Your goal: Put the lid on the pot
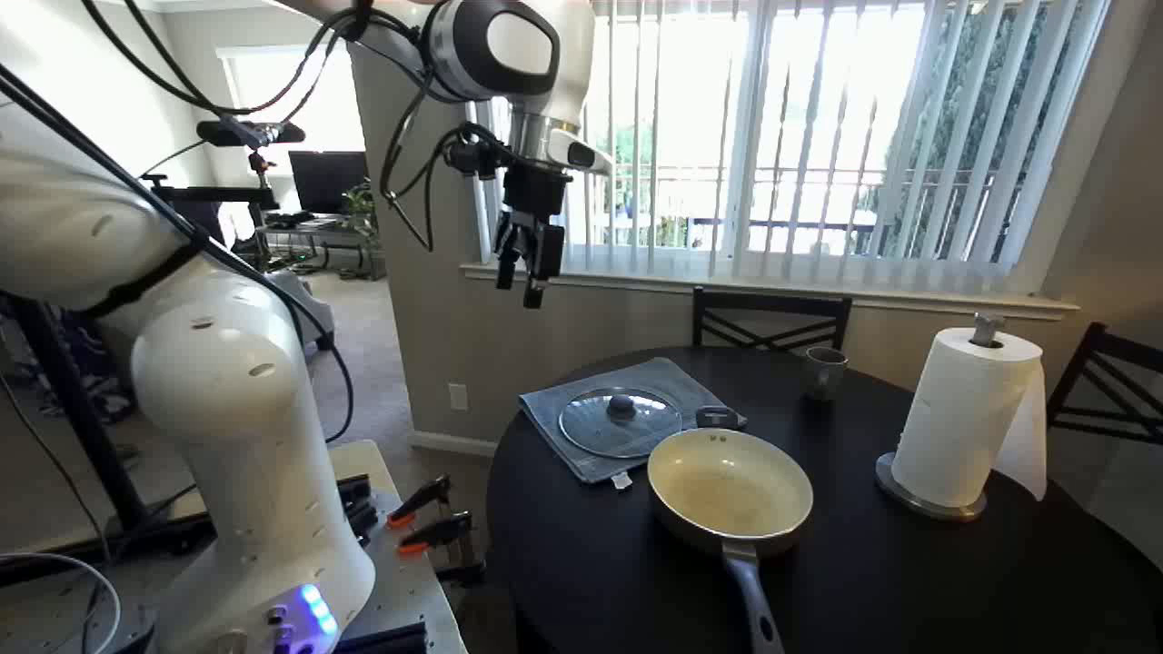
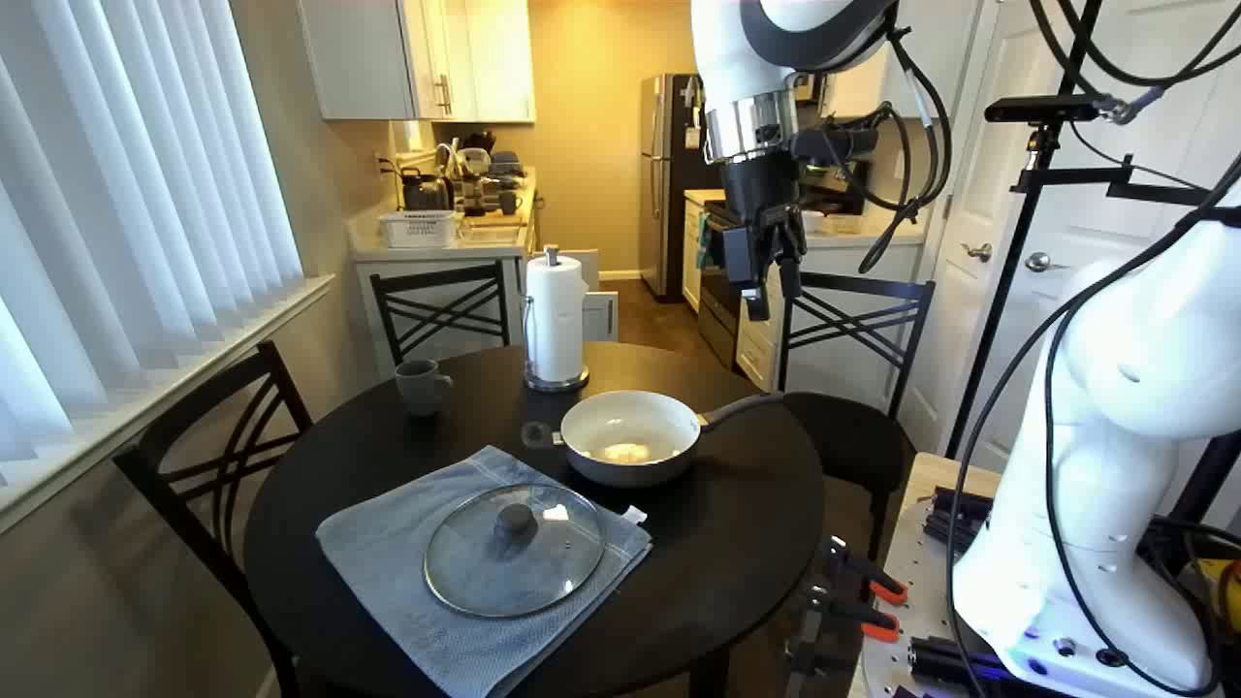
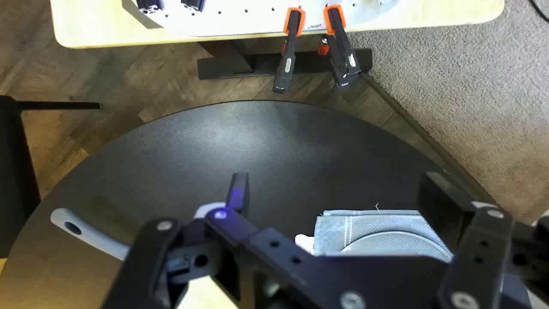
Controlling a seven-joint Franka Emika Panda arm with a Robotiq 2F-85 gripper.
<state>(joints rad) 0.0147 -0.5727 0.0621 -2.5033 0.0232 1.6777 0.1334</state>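
Observation:
The round glass lid (image 1: 595, 427) lies flat on a folded grey-blue cloth (image 2: 388, 543), its dark knob up; it also shows in an exterior view (image 2: 485, 572). The pot, a shallow cream pan (image 1: 731, 481), stands uncovered on the dark table beside the cloth; it also shows in an exterior view (image 2: 625, 473). In the wrist view only the lid's edge (image 3: 396, 242), the pan's handle (image 3: 92, 238) and a bit of its cream inside show; the gripper hides the rest. My gripper (image 1: 521, 286) is high above the table, fingers wide apart and empty (image 3: 341, 193); it also shows in an exterior view (image 2: 773, 296).
A paper towel roll (image 1: 963, 418) on a metal stand and a grey mug (image 2: 421, 390) stand on the round dark table (image 1: 581, 554). Chairs (image 2: 853, 320) stand around it. Orange-tipped clamps (image 3: 289, 56) stick out from the robot's base. A window with blinds (image 1: 818, 136) is behind.

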